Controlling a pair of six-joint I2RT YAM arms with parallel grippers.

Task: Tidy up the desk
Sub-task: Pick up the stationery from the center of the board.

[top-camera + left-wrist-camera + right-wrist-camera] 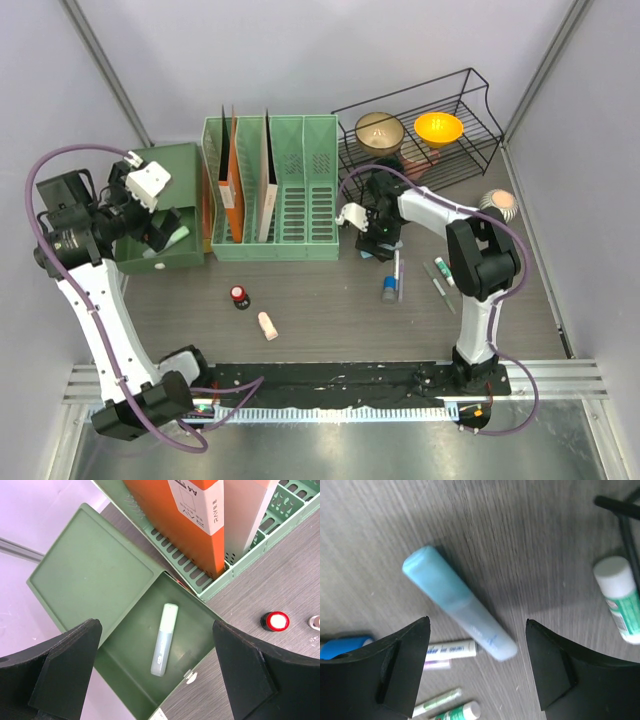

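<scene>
Hovering over the far-left corner of the desk, the left gripper has its fingers spread wide and nothing between them. Right below it is an open green drawer, pulled out from under the top of its unit, with a pale green highlighter lying flat on its floor.

The right gripper is low over the desk toward the far edge, right of centre, jaws apart and empty. A blue highlighter lies flat on the wood between its fingers; contact can't be told. Markers lie close by, with a white-capped tube off to one side.

The desk is the dark wood-grain top that fills the middle of the top view, arm bases on its near edge. A green file rack holding an orange folder stands along the far edge. A black wire rack with two bowls sits at the far-right corner. A red-capped bottle and a pink item lie left of centre, nearer the near edge.
</scene>
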